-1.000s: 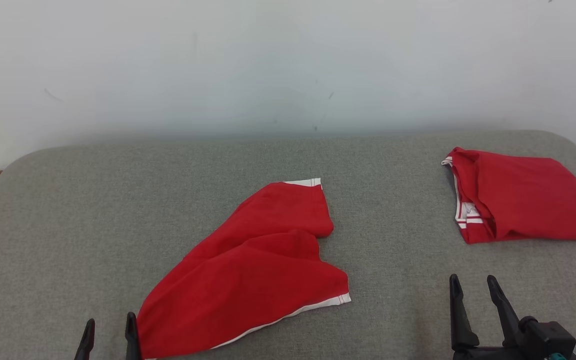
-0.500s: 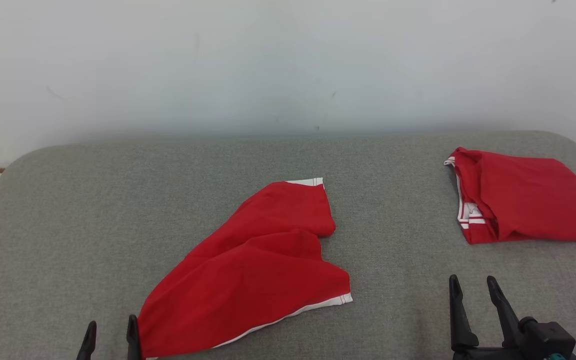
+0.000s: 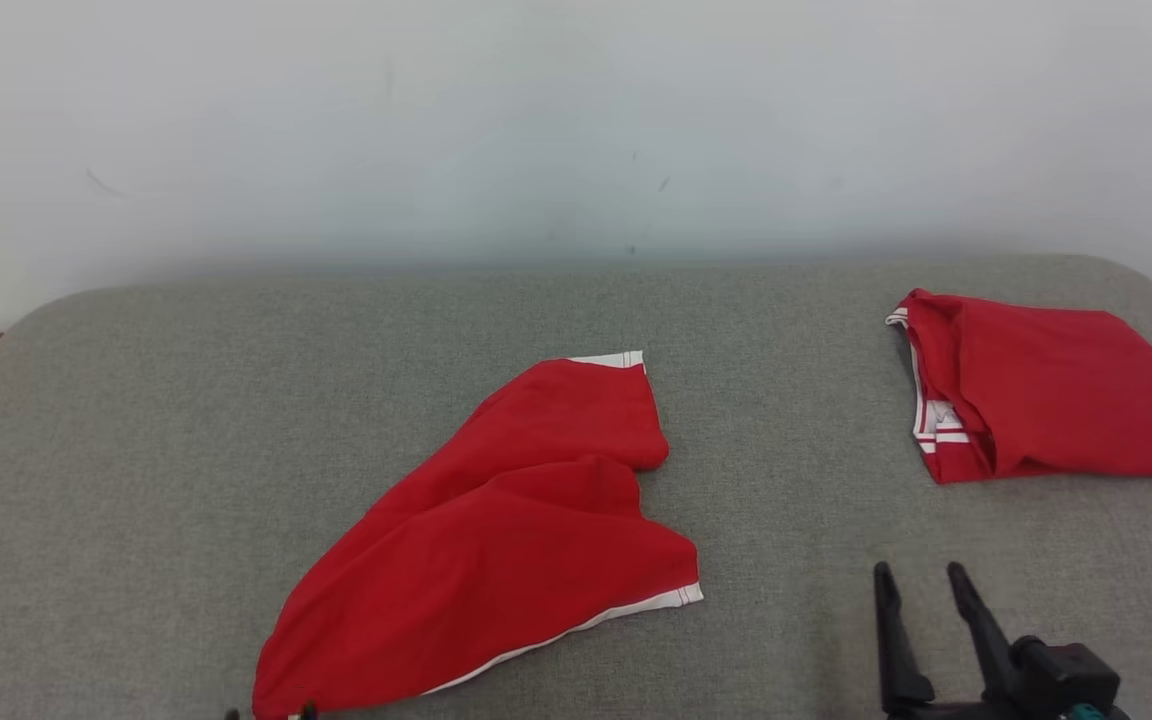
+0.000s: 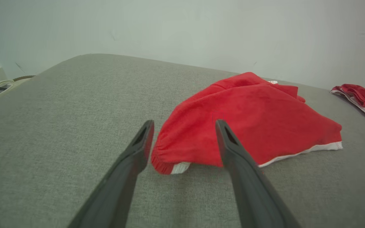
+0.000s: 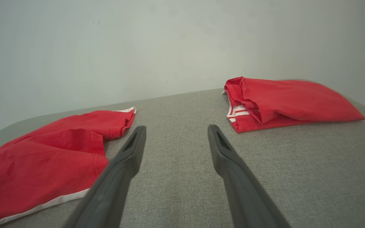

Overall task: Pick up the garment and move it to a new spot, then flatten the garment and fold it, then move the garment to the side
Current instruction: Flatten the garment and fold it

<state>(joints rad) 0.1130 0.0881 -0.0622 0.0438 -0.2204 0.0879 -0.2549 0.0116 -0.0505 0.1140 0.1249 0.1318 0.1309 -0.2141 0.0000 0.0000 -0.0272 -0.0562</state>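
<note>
1. Looking down on a grey fabric-covered worktop (image 3: 136, 450) running back to a pale wall (image 3: 536, 130).
2. Finding the red shorts (image 3: 516, 520) lying loose and rumpled around the middle of the worktop, slanting from the near left up towards the far centre.
3. Picking out white hem trim at the far leg and along the near right edge.
4. Catching just the tips of the left jaws poking in at the bottom edge of the head view, right beside the near left corner of the shorts.
5. Switching to the left wrist view and seeing the left jaws spread wide, gripping nothing.
6. Noting the gathered waistband end of the shorts (image 4: 249, 120) lying just beyond those tips, in line with the gap; not managing to tell whether either tip is touching cloth.
7. Seeing the right jaws at the lower right of the head view, likewise spread wide and gripping nothing, pointing across bare worktop, well apart from the shorts.
8. Checking the right wrist view: shorts (image 5: 43, 152) off to the left, a folded red shirt (image 5: 290, 101) off to the right, plain grey fabric between the tips.
9. Placing that folded red shirt (image 3: 1046, 390) at the far right of the worktop, striped white-and-red collar edge facing the shorts, well apart from them.
</note>
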